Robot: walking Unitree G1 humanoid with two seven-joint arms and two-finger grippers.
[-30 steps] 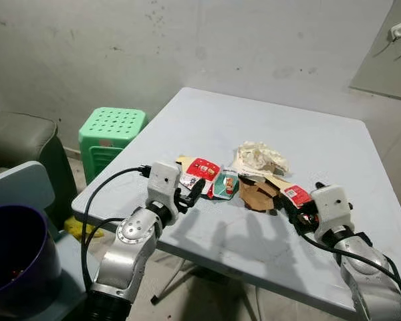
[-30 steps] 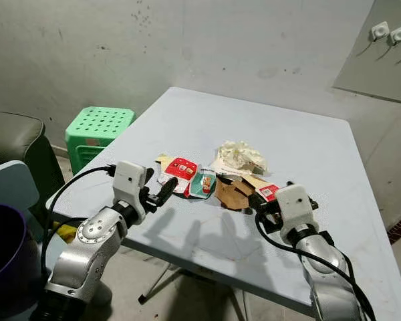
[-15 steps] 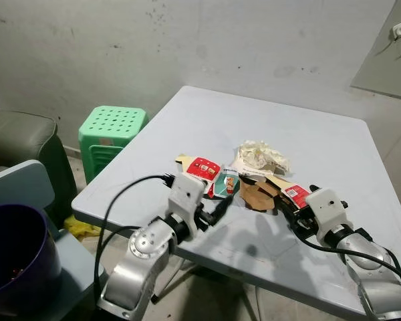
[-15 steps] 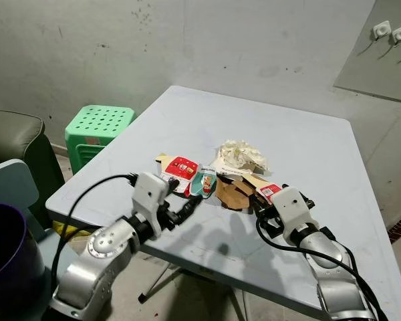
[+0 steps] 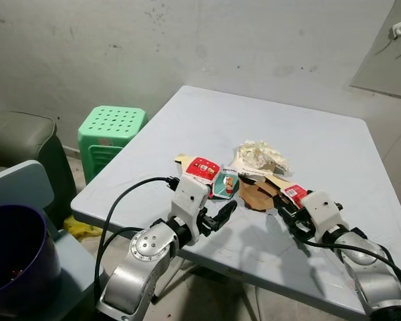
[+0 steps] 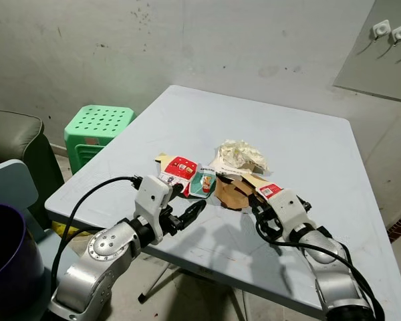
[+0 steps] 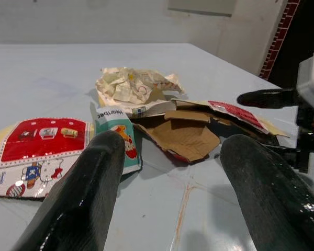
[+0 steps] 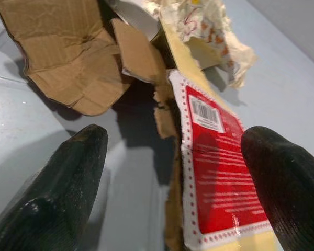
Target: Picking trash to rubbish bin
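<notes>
A: Any print you can actually read in the trash on the table (image 5: pixel 334 154)?

B: One word. The small teal packet (image 7: pixel 116 137), just beside the torn brown cardboard (image 7: pixel 184 137), says "Herbel" or close to it along its top edge.

A: And the red wrapper (image 8: pixel 220 170) beside that cardboard?

B: It has a barcode label and lines of white print, too small to read.

A: The other red packet (image 7: pixel 37 152) next to the teal one?

B: Only cartoon pictures; its lettering is illegible.
</notes>
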